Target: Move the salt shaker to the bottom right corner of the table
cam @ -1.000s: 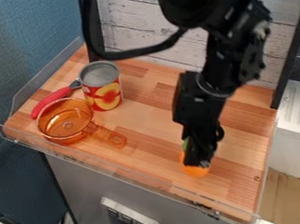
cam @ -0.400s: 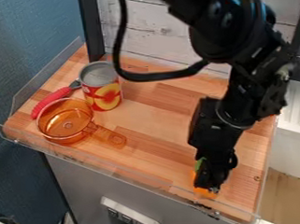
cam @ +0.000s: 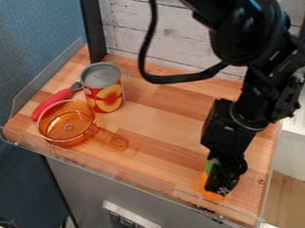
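1. A black robot arm (cam: 251, 45) comes in from the upper right of the view; its gripper (cam: 221, 185) points down, closed on an orange object with a green part, taken to be the salt shaker (cam: 211, 194).
2. The salt shaker is at the gripper's tips, mostly covered by them. Whether its base touches the table (cam: 159, 127) cannot be told.
3. The step in hand appears to be the carry, near its end. The bottom right corner (cam: 249, 215) lies below and to the right of the gripper. The next move likely calls for a short shift that way, then lowering and release, clear of the see-through edging (cam: 129, 173).
4. The table is smooth, striped wood in warm browns.
5. Well to the gripper's left, a round pan (cam: 67, 138) of see-through orange material has a flat handle. Behind it stand a metal can (cam: 104, 98), a cylinder with a fruit label, and, beside that, a tool with a rounded red handle (cam: 51, 102).
6. Beyond the gripper, the back wall (cam: 170, 25) is pale, grained planks.
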`<move>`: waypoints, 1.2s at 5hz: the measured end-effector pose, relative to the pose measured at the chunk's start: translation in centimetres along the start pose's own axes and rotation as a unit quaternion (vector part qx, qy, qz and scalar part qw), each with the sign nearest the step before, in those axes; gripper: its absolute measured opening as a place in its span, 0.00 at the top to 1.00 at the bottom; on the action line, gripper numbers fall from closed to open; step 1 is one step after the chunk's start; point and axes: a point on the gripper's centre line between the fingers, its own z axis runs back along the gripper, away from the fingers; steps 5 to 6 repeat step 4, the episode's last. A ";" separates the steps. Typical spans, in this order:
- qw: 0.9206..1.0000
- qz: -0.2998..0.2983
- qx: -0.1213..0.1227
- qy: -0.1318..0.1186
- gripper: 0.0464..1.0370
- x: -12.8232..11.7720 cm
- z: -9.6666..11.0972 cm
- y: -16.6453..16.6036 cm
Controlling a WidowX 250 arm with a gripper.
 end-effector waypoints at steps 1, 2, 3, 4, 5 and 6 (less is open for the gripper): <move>1.000 -0.006 0.005 0.000 0.02 -0.1 0.2 0.0; 1.000 -0.008 0.002 0.004 0.03 0.2 1.2 0.1; 1.000 -0.004 -0.011 0.018 0.04 1.0 3.1 -0.4; 0.998 0.020 -0.037 0.035 0.04 2.3 6.0 -0.6; 0.998 0.020 -0.037 0.035 0.04 2.3 6.0 -0.6; 0.998 0.020 -0.037 0.035 0.04 2.3 6.0 -0.6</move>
